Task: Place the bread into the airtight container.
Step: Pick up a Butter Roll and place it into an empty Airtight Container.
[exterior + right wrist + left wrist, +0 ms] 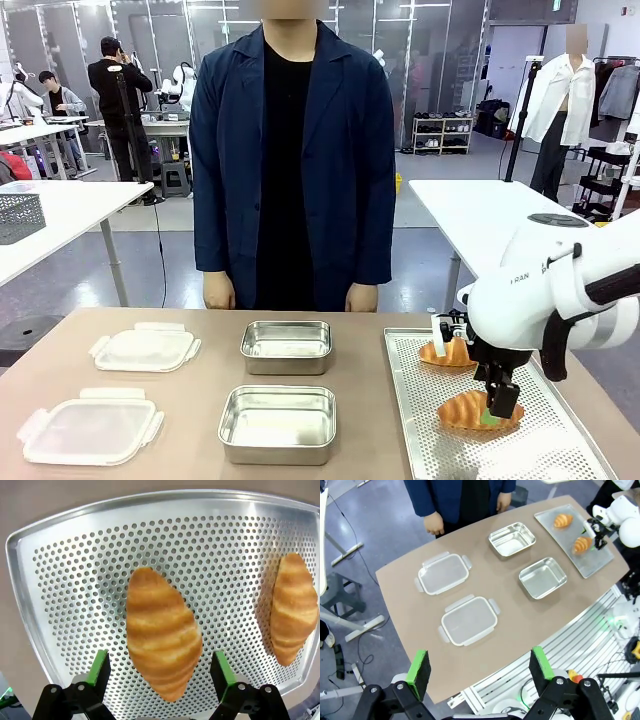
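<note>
One croissant (162,635) on the perforated tray (75,580) lies between the wide-spread, empty fingers of the right hand (159,656), so the grasping step seems to be in hand; next the hand should lower, close softly on it and carry it to the nearer steel container (277,425) on the counter (190,400).

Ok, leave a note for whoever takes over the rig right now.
Right gripper: open, jaws either side of the near croissant on the tray, not gripping.
Left gripper: open, held high, holding nothing.
The far croissant is on the tray too.
The near container and far container are empty, left of the tray; the near lid and far lid lie off, further left.
Done: no bread in a container.
Left: grip the near croissant and place it in a container.
</note>
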Robot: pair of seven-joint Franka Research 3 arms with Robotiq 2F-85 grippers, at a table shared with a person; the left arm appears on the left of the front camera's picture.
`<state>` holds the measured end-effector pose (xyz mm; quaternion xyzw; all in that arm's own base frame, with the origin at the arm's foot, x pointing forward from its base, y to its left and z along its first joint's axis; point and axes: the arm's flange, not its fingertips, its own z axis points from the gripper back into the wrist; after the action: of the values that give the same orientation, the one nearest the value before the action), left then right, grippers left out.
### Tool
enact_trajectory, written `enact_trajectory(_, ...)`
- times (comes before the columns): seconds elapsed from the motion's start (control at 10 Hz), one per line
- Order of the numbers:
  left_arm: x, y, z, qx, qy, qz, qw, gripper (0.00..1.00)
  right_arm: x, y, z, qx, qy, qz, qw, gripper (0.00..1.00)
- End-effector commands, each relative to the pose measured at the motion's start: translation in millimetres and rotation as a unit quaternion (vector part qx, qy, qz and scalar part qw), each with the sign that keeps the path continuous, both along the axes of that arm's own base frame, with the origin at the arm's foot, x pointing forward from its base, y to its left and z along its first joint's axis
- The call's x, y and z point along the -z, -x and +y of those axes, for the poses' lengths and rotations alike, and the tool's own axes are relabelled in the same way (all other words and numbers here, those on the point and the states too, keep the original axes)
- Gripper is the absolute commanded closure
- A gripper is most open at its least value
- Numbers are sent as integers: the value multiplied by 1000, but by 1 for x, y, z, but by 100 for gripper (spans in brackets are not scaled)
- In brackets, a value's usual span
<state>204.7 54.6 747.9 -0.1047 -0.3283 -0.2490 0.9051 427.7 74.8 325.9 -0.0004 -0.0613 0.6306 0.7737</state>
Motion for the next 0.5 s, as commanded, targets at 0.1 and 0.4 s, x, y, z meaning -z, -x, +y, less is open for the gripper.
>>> enact_trajectory(0.1,-2,1,0,6,-4,0,1000,0,15,-4,0,-9,7,-10,1000,0)
enact_trajectory(0.4,-2,1,0,6,-4,0,1000,0,24,-8,0,-4,4,-16,1000,0)
